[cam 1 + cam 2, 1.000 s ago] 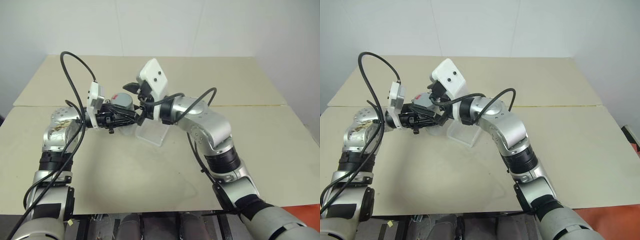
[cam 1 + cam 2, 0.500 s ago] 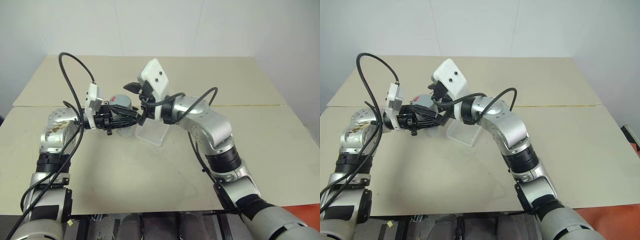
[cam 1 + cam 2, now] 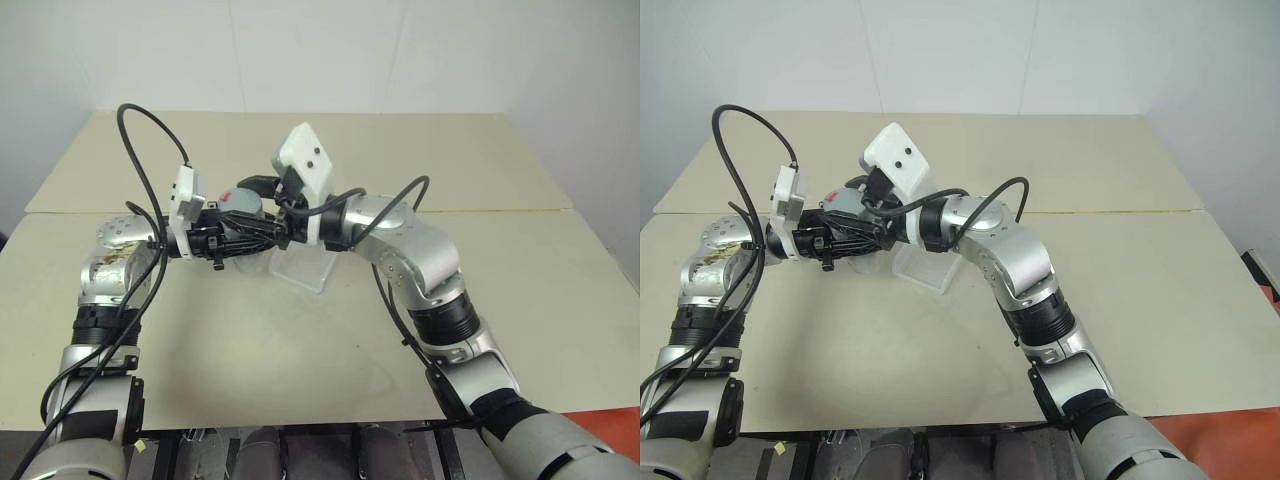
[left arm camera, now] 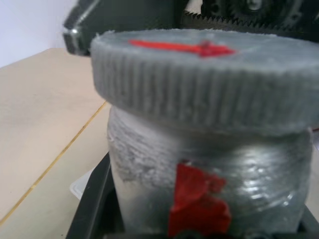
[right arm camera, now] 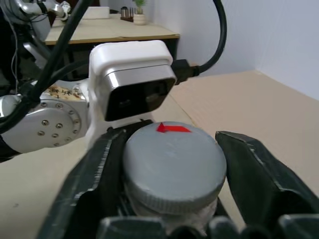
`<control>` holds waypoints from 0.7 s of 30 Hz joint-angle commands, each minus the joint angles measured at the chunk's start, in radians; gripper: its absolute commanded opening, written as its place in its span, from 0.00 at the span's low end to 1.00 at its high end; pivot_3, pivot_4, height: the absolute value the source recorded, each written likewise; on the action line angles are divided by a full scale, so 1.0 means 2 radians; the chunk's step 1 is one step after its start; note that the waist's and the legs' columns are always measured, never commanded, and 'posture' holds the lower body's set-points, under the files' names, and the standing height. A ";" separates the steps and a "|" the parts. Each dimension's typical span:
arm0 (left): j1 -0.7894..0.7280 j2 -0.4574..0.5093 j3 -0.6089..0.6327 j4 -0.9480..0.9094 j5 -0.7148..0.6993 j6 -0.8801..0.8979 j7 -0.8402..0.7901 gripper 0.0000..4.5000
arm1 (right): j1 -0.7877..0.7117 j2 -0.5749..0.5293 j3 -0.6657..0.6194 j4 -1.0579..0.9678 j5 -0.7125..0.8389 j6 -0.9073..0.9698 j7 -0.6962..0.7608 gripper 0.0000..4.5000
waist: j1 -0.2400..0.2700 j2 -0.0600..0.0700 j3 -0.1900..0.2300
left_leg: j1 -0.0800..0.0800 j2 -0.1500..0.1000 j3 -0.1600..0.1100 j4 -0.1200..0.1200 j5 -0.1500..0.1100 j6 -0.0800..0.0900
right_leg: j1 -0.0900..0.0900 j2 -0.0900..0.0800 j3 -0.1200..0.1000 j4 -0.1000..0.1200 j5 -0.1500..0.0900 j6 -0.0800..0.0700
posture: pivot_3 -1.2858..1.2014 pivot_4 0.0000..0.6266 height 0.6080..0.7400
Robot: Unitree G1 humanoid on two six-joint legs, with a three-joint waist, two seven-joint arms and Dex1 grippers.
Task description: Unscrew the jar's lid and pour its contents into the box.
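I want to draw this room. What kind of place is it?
Probably a robot lab or workroom: plain beige tables pushed together, bare white walls, and another desk with a small plant behind.

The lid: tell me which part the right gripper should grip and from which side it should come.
Grip the lid on its ribbed rim, fingers on opposite sides, coming in level from the side facing away from the left gripper, which is shut on the jar body below. The jar stands upright, held above the table, so the rim is free all round and the flat top gives no purchase. The right gripper's fingers already flank it.
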 commanded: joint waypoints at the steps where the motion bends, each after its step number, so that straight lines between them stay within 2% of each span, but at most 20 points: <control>1: -0.003 0.008 0.011 -0.018 -0.013 0.001 -0.009 0.43 | -0.009 -0.001 -0.016 -0.010 -0.004 -0.018 -0.006 0.62 | 0.000 0.000 0.000 | 0.000 0.000 0.000 0.000 0.000 0.000 | 0.000 0.000 0.000 0.000 0.000 0.000 | 0.52 0.24 1.00; 8: 0.004 0.011 0.007 -0.023 -0.017 0.004 -0.023 0.43 | -0.008 -0.012 -0.016 -0.007 0.002 -0.031 0.018 0.62 | 0.000 0.000 0.000 | 0.000 0.000 0.000 0.000 0.000 0.000 | 0.000 0.000 0.000 0.000 0.000 0.000 | 0.52 0.24 1.00; 13: 0.006 0.020 0.009 -0.032 -0.049 0.021 -0.082 0.43 | -0.015 -0.052 -0.041 0.031 0.063 -0.067 0.159 0.62 | 0.000 0.000 0.000 | 0.000 0.000 0.000 0.000 0.000 0.000 | 0.000 0.000 0.000 0.000 0.000 0.000 | 0.52 0.24 1.00; 15: 0.012 0.039 -0.003 -0.049 -0.085 0.037 -0.097 0.43 | -0.027 -0.064 -0.052 0.055 0.092 -0.074 0.212 0.62 | 0.000 0.000 0.000 | 0.000 0.000 0.001 0.000 0.000 0.000 | 0.000 0.000 0.000 0.000 0.000 0.000 | 0.52 0.24 1.00; 17: 0.017 0.051 -0.017 -0.062 -0.098 0.038 -0.099 0.43 | -0.047 -0.069 -0.052 0.082 0.092 -0.082 0.229 0.62 | -0.001 0.000 0.000 | 0.000 0.000 0.000 0.000 0.000 0.001 | 0.000 0.000 0.000 0.000 0.000 0.000 | 0.52 0.24 1.00; 21: 0.042 0.042 -0.022 -0.065 -0.077 0.017 -0.099 0.43 | -0.075 -0.073 -0.057 0.112 0.093 -0.099 0.257 0.62 | -0.002 0.000 0.000 | 0.001 0.000 -0.001 0.000 0.000 0.001 | 0.000 0.000 0.000 0.000 0.000 0.000 | 0.52 0.24 1.00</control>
